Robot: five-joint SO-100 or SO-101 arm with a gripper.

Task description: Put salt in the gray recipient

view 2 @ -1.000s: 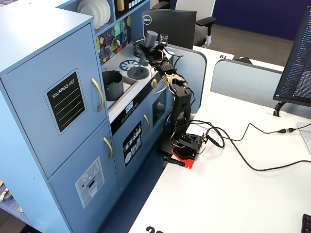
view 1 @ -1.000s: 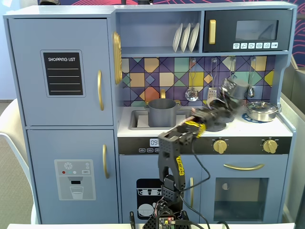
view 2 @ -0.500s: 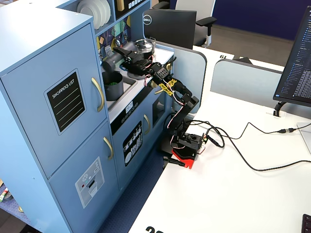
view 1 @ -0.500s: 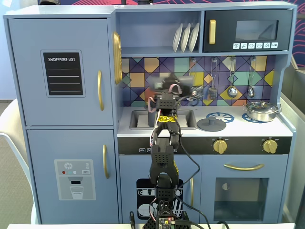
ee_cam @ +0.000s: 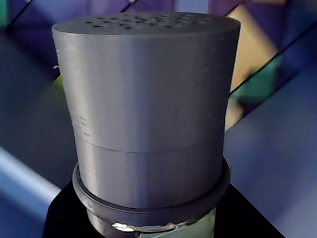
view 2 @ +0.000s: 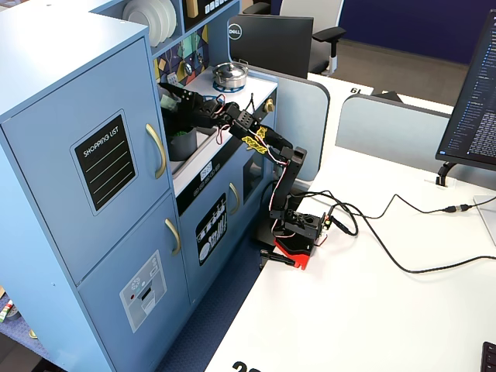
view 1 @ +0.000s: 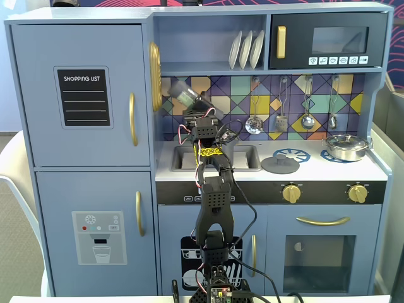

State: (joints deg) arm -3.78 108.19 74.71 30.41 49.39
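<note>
While our pincer [view 1: 197, 102] is clamped around the salt [view 1: 185, 95], we carry it tilted, its holed top [ee_cam: 143, 22] aiming up and left in a fixed view, over the sink [view 1: 189, 158]. We judge the gray recipient [view 2: 184, 143] lies just below it, partly hidden.

Filling nearly the whole wrist view: the salt [ee_cam: 148, 129], a gray cylinder seen close up. Flat top dotted with small holes, faint seam around the body lower down, a darker ring at the base. Below that ring, a sliver of pale green. Black hand [ee_cam: 148, 230] cradling it from the bottom edge. Behind, blurred colored tiles [ee_cam: 257, 54].
</note>
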